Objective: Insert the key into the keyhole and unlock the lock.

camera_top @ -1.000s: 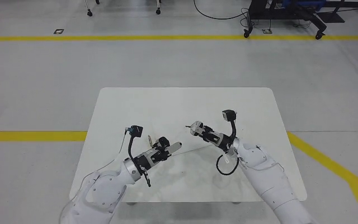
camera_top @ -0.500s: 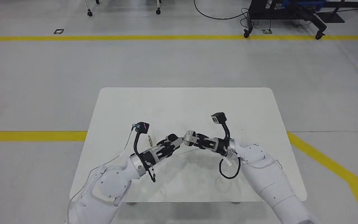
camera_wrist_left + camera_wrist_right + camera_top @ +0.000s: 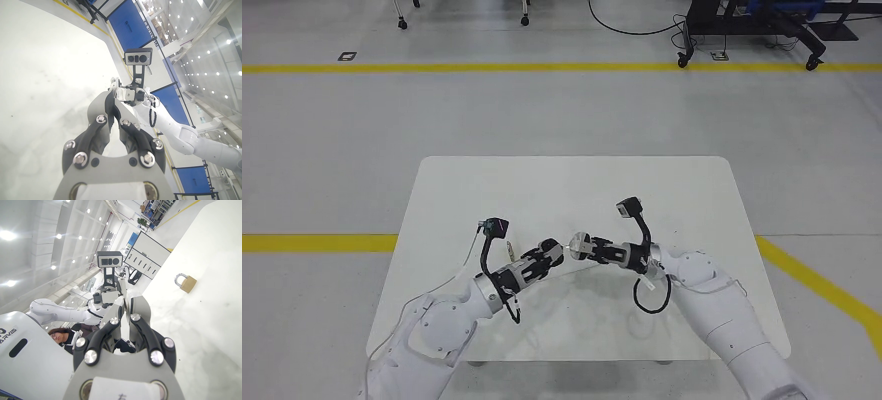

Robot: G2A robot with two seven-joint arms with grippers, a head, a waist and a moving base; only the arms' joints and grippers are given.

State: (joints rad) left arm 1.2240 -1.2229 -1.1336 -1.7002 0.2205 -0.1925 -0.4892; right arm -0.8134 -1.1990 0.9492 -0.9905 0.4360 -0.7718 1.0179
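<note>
The left gripper and right gripper meet tip to tip above the white table, both pinched closed.
Left wrist: a small metal piece, probably the key, sits where the tips meet; I cannot tell which one holds it. Right wrist: the brass padlock with steel shackle lies flat on the table, well apart, seemingly nearer the left arm and crosswise to the right gripper.

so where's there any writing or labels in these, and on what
blue panels: white brand lettering, mirrored; not quoted here.
sticker at the base of the right end effector: one character, cut off at the edge.
lock: no print to be seen.
table: no print.
</note>
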